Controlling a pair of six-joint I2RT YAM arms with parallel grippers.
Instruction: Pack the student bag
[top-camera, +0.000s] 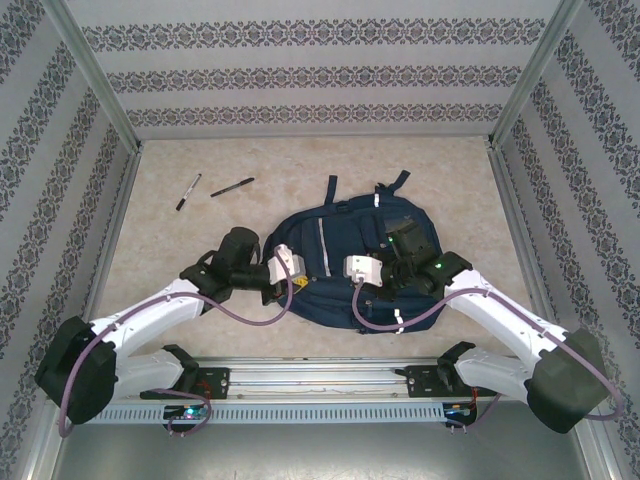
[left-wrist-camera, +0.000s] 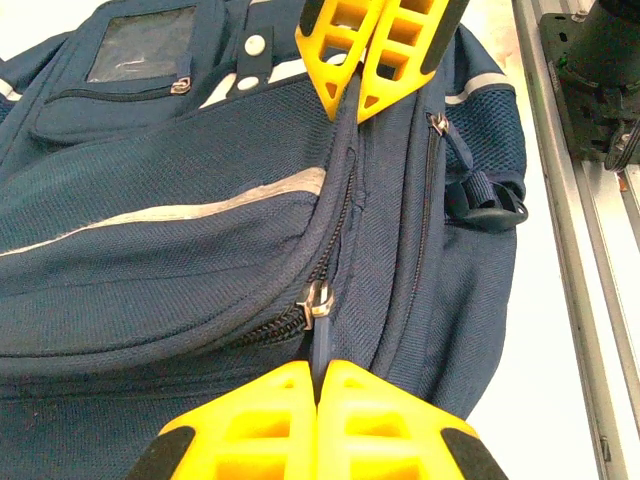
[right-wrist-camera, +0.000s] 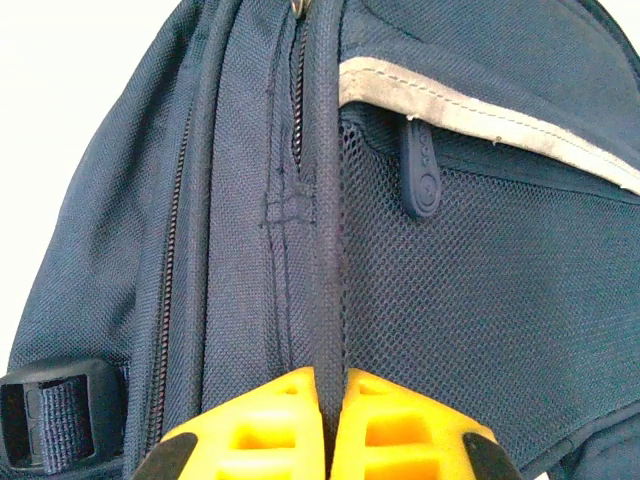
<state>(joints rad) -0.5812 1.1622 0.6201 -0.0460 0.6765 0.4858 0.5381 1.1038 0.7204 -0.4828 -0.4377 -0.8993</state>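
Note:
The student bag (top-camera: 340, 235), navy with pale stripes, lies flat in the middle of the table. At the bag's near edge, my left gripper (left-wrist-camera: 318, 368) is shut on the dark pull tab of a zipper (left-wrist-camera: 321, 303), with the silver slider just beyond its yellow fingertips. From the top view the left gripper (top-camera: 290, 288) sits at the bag's near-left side. My right gripper (right-wrist-camera: 330, 376) is shut on a raised fabric seam (right-wrist-camera: 326, 250) of the bag beside a mesh pocket. In the left wrist view the right gripper (left-wrist-camera: 350, 112) faces mine, pinching that seam.
A black pen and a whitish pen lie on the table at the back left. An aluminium rail (top-camera: 320, 375) runs along the near edge, close to the bag's bottom. A strap buckle (right-wrist-camera: 55, 415) hangs at the bag's side. Patterned walls enclose the table.

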